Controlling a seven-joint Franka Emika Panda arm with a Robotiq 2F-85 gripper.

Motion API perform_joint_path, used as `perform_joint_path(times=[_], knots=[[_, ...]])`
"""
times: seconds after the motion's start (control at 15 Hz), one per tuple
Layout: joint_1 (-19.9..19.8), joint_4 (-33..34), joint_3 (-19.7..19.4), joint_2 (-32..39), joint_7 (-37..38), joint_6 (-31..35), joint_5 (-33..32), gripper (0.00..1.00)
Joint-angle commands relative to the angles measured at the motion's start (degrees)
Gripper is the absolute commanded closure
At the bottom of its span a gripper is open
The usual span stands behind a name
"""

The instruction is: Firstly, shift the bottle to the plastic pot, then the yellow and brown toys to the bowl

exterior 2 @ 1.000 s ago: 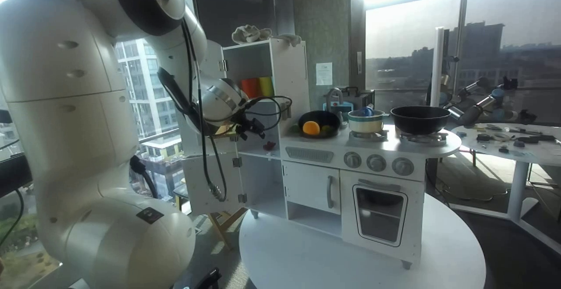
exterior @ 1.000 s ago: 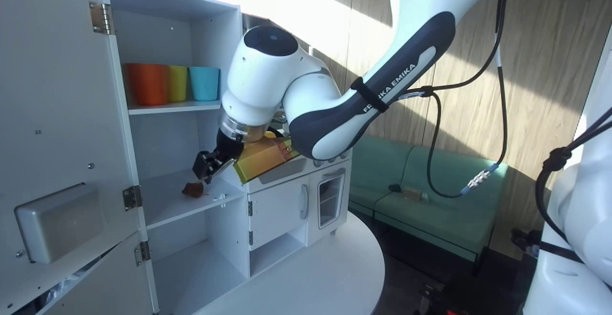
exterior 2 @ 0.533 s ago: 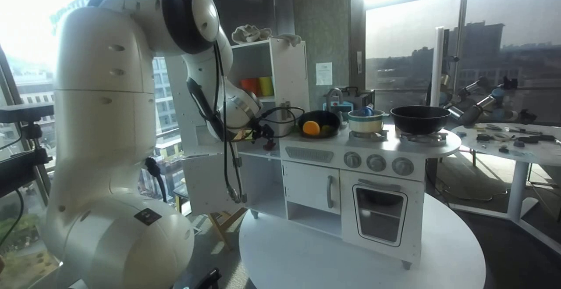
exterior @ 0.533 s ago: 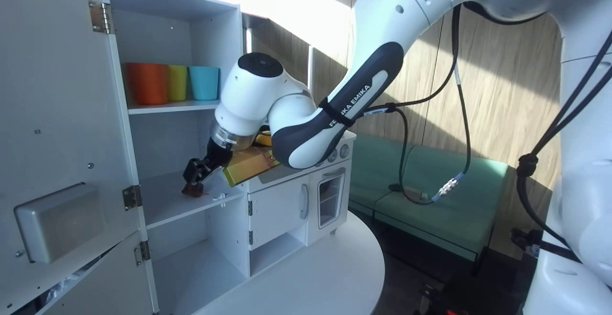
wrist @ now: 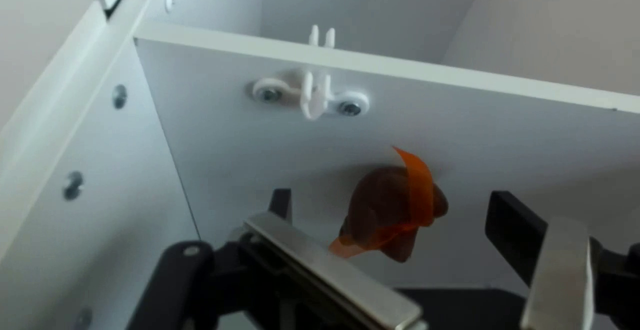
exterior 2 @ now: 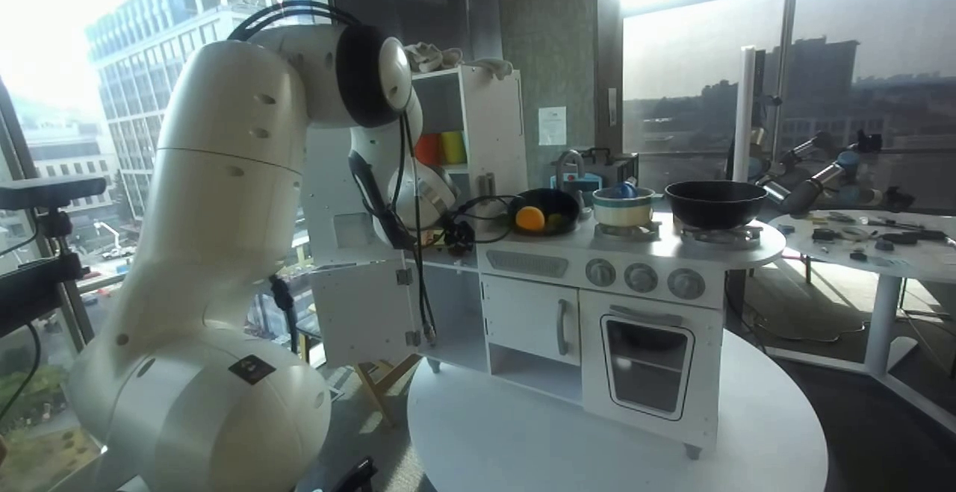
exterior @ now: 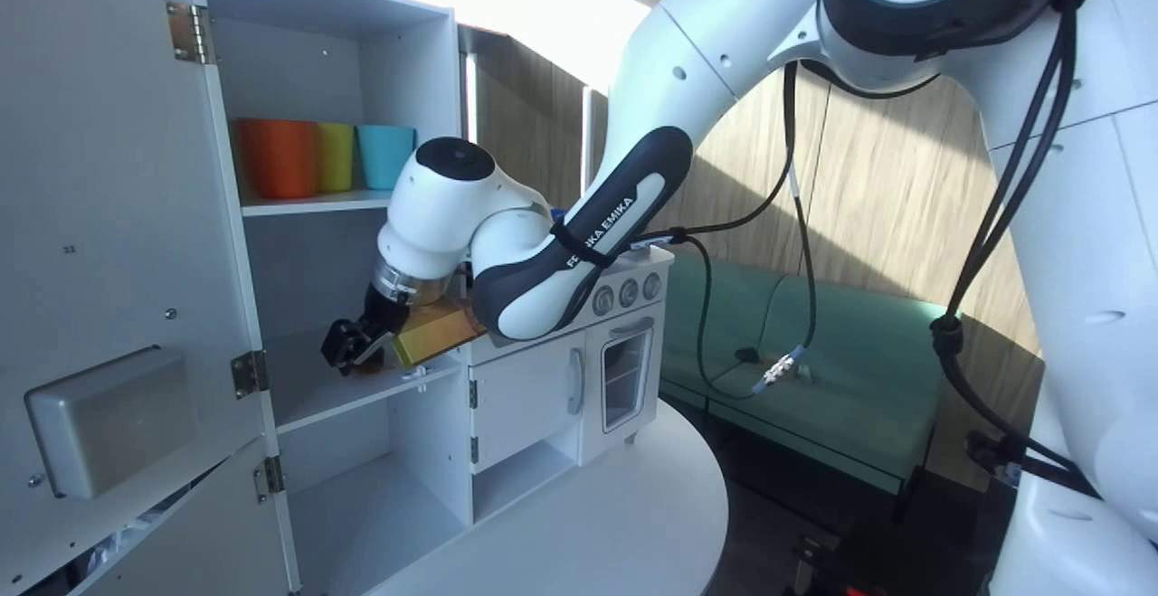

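Over the pale shelf (wrist: 515,144), the gripper (wrist: 393,207) stands spread, fingers (wrist: 561,275) left and right of the brown toy (wrist: 382,205); whether beside it or just above is unclear.

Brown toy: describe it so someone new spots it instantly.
Start at the tall white cabinet, then the next shelf below the orange cup. In the wrist view, the brown toy lies there, framed by the open gripper. Unlike the white clip near it, it's a dark lump with an orange strip across it.
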Motion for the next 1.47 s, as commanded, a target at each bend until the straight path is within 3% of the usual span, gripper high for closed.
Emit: perform_joint_path(times=[0.0, 0.13, 0.27, 0.73, 0.93, 1.4], knots=[[-0.37, 5.14, 0.88, 4.67, -3.47, 2.15, 0.63, 0.0], [0.43, 6.75, 0.29, 5.94, -3.1, 2.51, -0.96, 0.0], [0.63, 7.52, 0.29, 6.64, -3.04, 2.72, -1.18, 0.26], [1.93, 7.32, -0.05, 5.66, -1.36, 1.14, -1.19, 0.81], [2.06, 5.85, 0.23, 4.23, -0.47, 0.44, -0.6, 0.86], [2.67, -3.91, 2.7, -5.41, 3.69, -5.38, 0.99, 0.84]])
